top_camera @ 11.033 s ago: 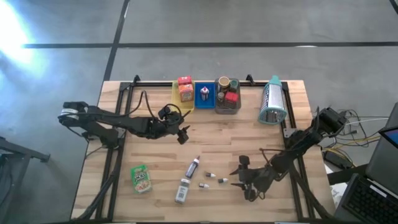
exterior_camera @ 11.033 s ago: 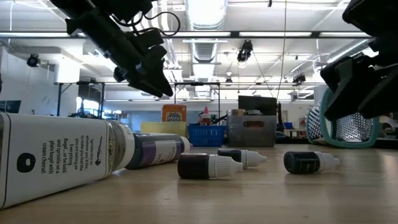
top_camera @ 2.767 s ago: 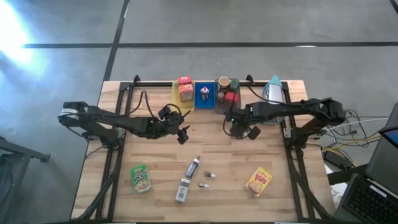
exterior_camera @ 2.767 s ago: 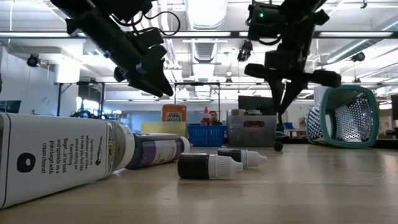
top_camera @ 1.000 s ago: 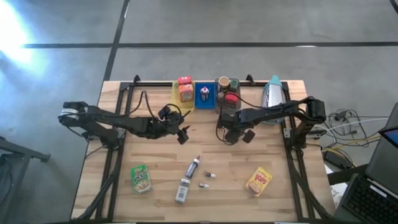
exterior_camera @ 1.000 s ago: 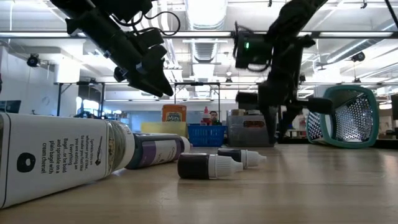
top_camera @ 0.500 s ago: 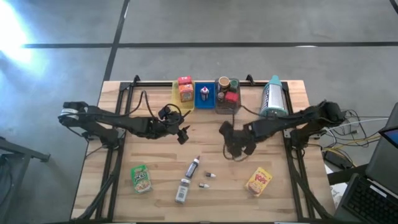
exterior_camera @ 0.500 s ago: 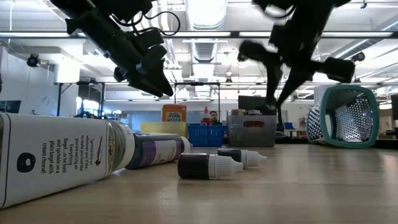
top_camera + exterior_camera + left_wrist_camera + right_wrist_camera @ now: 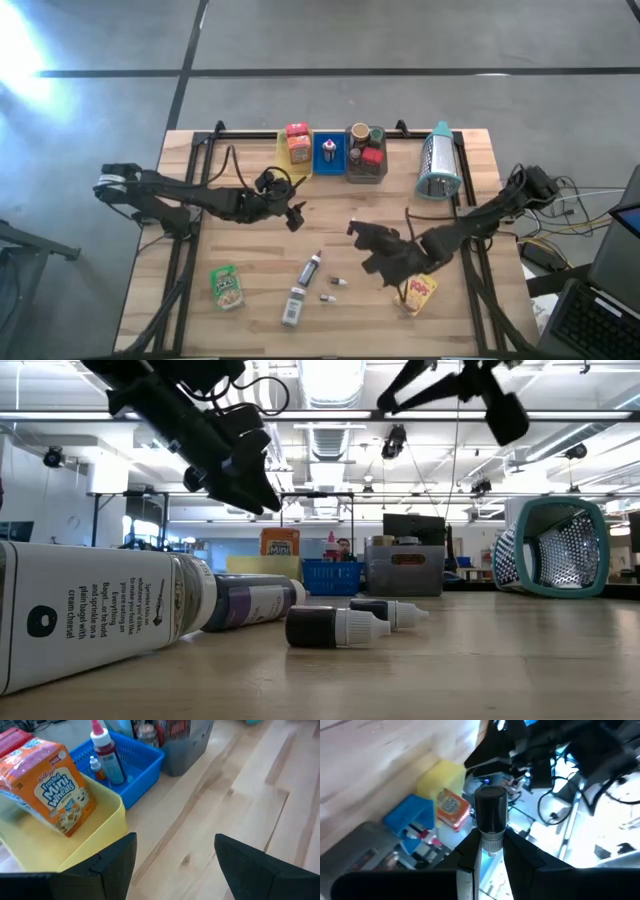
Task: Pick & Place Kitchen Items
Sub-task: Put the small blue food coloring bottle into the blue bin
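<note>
- Right pincer (image 9: 487, 851) hangs above the wooden bench (image 9: 470, 315), clamped on a small dark dropper vial (image 9: 490, 820), near the yellow snack pouch (image 9: 419, 292).
- Left pincer (image 9: 172, 857), fingers apart and empty, hovers beside the yellow plastic tray (image 9: 90, 845).

A robotics lab: strip ceiling lights (image 9: 330, 415), hanging cables and monitors stand behind the wooden table (image 9: 240, 250), on bare concrete floor (image 9: 400, 40).

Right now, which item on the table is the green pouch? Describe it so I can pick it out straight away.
Start from the wooden table in the high view and go to its near left corner, below the left arm. The green pouch lies flat there, alone, left of the two slim bottles. It is the only green, flat packet; the yellow pouch lies far across, under the right gripper.
</note>
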{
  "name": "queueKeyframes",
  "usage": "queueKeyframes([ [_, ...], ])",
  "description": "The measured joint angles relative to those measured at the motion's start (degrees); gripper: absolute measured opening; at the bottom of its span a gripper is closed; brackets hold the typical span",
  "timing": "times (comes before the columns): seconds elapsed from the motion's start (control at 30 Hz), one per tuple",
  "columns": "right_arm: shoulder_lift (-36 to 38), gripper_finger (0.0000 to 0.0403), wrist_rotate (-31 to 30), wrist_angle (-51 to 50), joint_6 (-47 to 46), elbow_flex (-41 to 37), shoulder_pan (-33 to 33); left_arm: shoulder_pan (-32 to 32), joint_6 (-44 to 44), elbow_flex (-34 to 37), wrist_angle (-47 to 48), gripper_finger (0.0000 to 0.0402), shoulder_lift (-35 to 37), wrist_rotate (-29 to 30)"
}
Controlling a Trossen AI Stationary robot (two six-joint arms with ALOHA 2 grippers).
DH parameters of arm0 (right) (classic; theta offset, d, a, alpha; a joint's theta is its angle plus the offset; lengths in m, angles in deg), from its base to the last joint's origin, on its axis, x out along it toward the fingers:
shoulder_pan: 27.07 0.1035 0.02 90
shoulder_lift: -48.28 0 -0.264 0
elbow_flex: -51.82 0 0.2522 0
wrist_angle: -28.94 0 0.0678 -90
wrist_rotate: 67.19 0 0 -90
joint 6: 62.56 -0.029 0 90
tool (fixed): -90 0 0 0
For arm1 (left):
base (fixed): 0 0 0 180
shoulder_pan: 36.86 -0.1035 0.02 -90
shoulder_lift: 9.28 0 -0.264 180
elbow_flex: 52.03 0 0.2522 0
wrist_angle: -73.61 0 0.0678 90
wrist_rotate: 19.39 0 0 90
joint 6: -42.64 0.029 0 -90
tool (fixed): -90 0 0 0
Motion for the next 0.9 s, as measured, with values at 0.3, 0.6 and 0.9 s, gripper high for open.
queueKeyframes([
  [0.3, -0.6, 0.0056, -8.13, 0.4, 8.74, 0.0, 3.01, -1.77, -13.15, 0.0, -6.65, 0.0273, -0.59, -19.77],
  [0.6, -0.93, 0.0053, -7.84, 0.63, 9.26, 0.0, 3.69, -3.0, -20.53, 0.0, -30.04, 0.0273, -5.11, -43.76],
  [0.9, -0.76, 0.0052, -7.77, 0.47, 9.63, 1.61, 3.83, -3.41, -33.96, -1.51, -35.53, 0.0273, -8.89, -50.58],
])
